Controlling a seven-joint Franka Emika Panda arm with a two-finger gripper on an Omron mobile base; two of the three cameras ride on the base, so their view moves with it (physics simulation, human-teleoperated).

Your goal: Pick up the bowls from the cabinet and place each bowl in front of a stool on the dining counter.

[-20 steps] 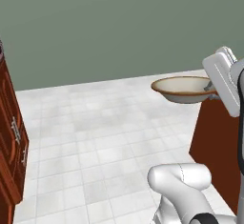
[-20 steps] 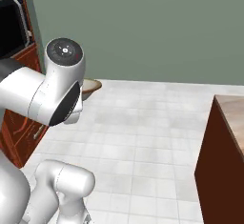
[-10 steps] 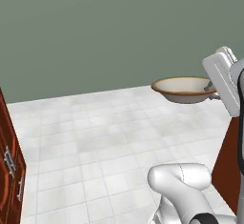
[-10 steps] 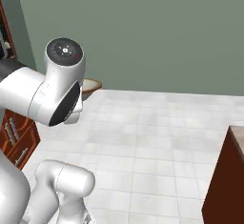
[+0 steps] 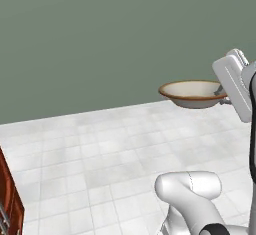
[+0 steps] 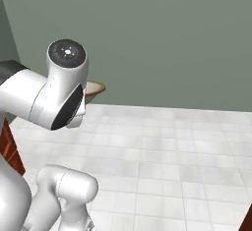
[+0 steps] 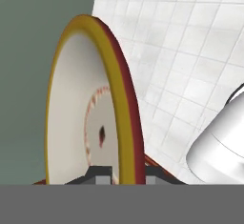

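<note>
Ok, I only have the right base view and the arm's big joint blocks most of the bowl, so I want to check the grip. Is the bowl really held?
Observer: Yes. In the hand view the gripper is shut on the bowl, one tip on each side of its rim.
Operator: Is it level?
Observer: The left base view shows the bowl about level, opening up, above the white tile floor.
Operator: Anything inside it?
Observer: Only a small dark mark and a ring of reddish marks show against its inside in the hand view.

The white tiled floor (image 5: 100,149) lay bare ahead, with open air above it up to the green wall (image 5: 100,39). A wooden cabinet (image 5: 9,199) edged in at the lower left (one of the solid things nearby).
</note>
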